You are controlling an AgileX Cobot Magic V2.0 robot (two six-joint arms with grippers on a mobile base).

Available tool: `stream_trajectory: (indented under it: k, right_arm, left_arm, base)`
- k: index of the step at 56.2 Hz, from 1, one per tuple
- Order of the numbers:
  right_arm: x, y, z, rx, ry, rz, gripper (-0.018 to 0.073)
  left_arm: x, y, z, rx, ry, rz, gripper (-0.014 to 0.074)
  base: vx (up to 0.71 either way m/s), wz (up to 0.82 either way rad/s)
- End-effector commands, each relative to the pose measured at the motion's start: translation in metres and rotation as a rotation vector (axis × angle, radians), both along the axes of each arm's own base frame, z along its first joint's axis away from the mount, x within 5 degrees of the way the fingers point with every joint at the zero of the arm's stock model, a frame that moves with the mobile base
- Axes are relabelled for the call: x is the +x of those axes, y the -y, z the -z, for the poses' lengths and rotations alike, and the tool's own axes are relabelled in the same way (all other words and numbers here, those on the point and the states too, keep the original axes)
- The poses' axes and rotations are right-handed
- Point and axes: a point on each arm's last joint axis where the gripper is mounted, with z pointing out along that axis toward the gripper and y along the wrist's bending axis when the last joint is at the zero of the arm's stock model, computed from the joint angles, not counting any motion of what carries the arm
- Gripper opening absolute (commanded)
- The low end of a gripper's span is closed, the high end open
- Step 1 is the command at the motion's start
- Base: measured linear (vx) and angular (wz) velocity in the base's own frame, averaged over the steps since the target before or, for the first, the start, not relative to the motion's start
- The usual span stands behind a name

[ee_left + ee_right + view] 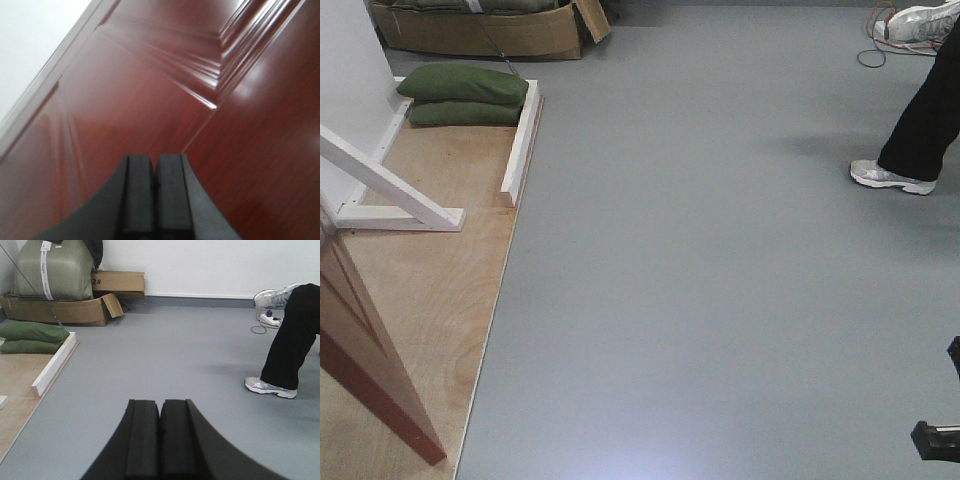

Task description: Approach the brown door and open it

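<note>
Seemingly ajar, the brown door stands just beside the white brace; left claw (pressed shut, empty) faces its glossy panel and may skid off; right claw likewise shut, empty.

We are seeing the brown door gleaming reddish-brown with wood grain, the floor showing plain grey, the sandbags dark green, and the frame braces white.

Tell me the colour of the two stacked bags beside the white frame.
The bags are dark green, clearest in the front-facing view.
</note>
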Motion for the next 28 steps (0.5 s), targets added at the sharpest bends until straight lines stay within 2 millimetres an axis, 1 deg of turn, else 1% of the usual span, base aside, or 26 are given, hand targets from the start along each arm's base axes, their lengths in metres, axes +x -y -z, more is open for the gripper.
stream_trajectory:
  k: [1, 13, 28]
  right_arm:
    - [0.001, 0.0, -0.007, -0.01, 0.091, 0.003, 0.0]
    - [0.001, 0.0, -0.007, -0.01, 0.091, 0.003, 0.0]
    - [0.001, 0.0, -0.007, -0.01, 0.091, 0.003, 0.0]
  left_arm:
    - [-0.006, 0.037, -0.03, 0.049, 0.08, 0.044, -0.0003]
    - [0.015, 0.071, -0.029, 0.08, 0.067, 0.104, -0.0003]
    - [0.027, 0.099, -0.029, 0.084, 0.068, 0.187, -0.0003]
  base:
    - [0.0, 0.0]
    - [0.0, 0.0]
    - [0.0, 0.0]
